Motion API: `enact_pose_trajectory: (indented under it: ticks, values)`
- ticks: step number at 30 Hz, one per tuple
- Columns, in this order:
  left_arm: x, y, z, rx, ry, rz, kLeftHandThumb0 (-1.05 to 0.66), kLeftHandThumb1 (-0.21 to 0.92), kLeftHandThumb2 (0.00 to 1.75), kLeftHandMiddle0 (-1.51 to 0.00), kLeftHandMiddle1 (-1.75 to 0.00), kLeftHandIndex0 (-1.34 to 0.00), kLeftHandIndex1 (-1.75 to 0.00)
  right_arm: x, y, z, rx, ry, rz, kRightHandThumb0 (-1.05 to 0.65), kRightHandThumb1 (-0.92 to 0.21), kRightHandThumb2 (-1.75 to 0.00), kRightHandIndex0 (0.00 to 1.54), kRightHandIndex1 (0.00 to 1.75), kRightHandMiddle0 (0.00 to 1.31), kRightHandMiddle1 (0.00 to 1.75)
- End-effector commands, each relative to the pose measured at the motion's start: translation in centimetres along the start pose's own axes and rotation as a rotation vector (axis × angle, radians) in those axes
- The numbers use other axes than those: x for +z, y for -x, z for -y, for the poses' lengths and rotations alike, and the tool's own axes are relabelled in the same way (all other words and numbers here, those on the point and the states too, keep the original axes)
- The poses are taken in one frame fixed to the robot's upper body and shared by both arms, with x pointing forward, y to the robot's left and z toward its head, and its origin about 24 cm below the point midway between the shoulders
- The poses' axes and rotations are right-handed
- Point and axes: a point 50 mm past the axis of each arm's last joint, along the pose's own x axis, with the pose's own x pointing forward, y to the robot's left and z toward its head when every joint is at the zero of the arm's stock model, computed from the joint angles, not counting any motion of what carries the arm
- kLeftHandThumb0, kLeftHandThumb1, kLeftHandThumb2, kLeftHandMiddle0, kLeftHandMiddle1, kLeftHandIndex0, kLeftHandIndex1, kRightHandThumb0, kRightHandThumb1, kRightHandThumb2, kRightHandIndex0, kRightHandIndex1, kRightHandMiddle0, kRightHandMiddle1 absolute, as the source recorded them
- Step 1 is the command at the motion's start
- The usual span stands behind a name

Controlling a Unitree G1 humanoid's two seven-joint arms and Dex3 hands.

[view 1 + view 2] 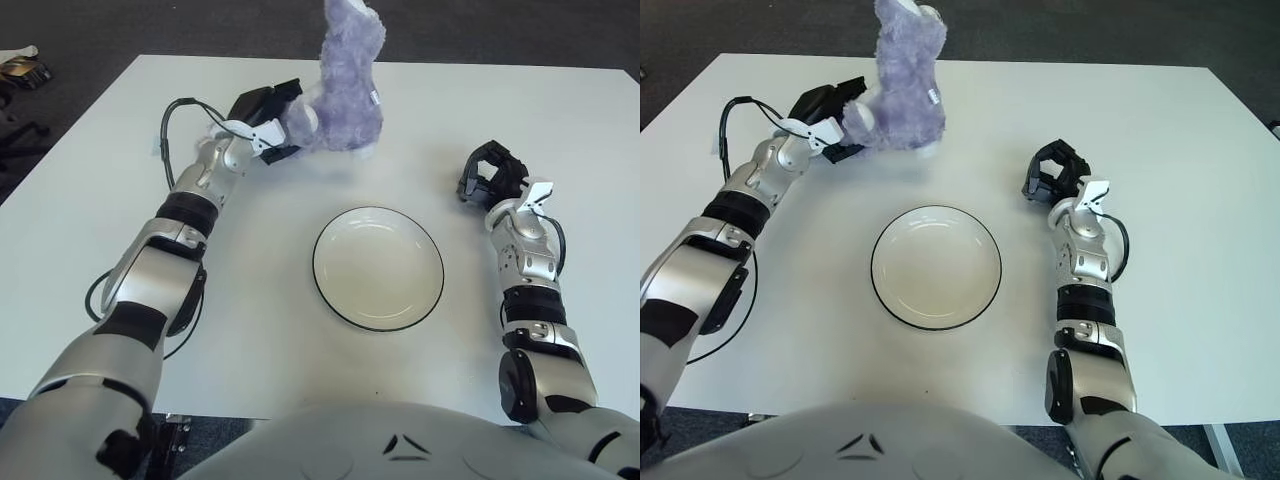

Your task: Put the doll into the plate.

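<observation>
Purple doll gripped by left hand, beyond plate; right hand idle

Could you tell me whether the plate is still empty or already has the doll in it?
Empty. The plate shows only its bare white inside; the doll stands behind it, gripped by the left hand.

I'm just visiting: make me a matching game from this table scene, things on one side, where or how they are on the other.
Things:
1. doll
2. plate
3. left robot hand
4. right robot hand

States:
A. idle, right of the plate
B. bare, at the table's middle
C. purple, upright at the far side
D. gripping the doll's side

Pairs: 1-C, 2-B, 3-D, 4-A
</observation>
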Motion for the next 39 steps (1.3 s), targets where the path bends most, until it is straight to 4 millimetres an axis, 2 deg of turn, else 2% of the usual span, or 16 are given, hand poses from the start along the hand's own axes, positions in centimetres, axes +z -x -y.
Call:
enact_pose_trajectory:
  ticks: [1, 11, 39]
  values:
    - [0.5, 0.4, -0.8, 0.038, -0.011, 0.045, 0.62, 0.01, 1.69, -0.87, -1.75, -1.11, -1.75, -0.8, 0.3, 0.4, -0.014, -0.001, 0.017, -0.52, -0.22, -1.44, 1.30, 1.75, 0.70, 1.75]
    - [1.6, 1.4, -1.8, 0.059, -0.013, 0.100, 0.62, 0.01, 1.70, -0.88, -1.75, -1.11, -1.75, -1.4, 0.6, 1.2, -0.044, 0.035, 0.101, -0.54, -0.18, -1.49, 1.34, 1.75, 0.73, 1.75]
    - [4.4, 3.3, -3.3, 0.077, -0.113, 0.255, 0.64, -0.01, 1.72, -0.90, -1.75, -1.14, -1.75, -2.1, 0.3, 0.6, -0.050, -0.014, 0.129, -0.55, -0.16, -1.52, 1.37, 1.75, 0.75, 1.75]
